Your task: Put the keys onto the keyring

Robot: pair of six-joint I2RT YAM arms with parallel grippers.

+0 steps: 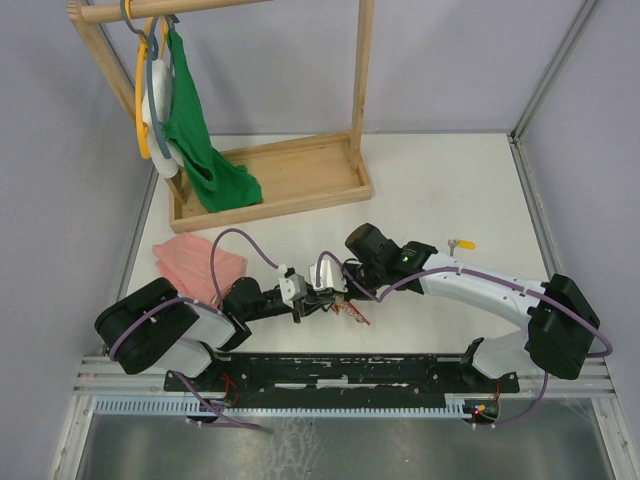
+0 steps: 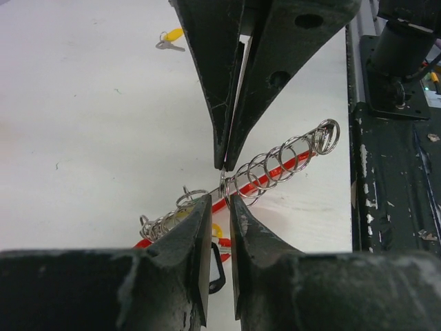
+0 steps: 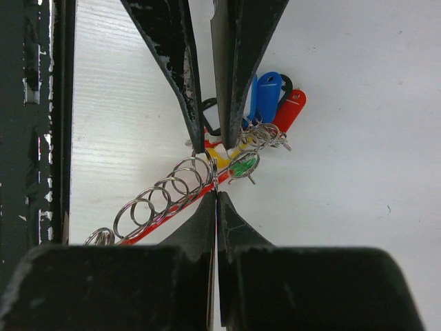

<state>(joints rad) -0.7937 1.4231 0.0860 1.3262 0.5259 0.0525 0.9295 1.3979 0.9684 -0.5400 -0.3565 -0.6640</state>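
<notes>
Fingers (image 3: 193,227) of right gripper (image 3: 217,196) pinch the keyring (image 3: 165,200); left gripper (image 2: 220,201) faces it tip-to-tip, fingers narrowly parted.

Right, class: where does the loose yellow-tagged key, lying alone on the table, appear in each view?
Top external: yellow-tagged key right of centre, mid-height.
Left wrist: the key upper left.
Right wrist: not in it.
Shared landmark: chain of silver rings, central in both wrist views.

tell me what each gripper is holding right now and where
The right gripper pinches one ring of the keyring chain by its rim, mid-chain. The left gripper stands slightly open at that ring, no grip visible.
</notes>
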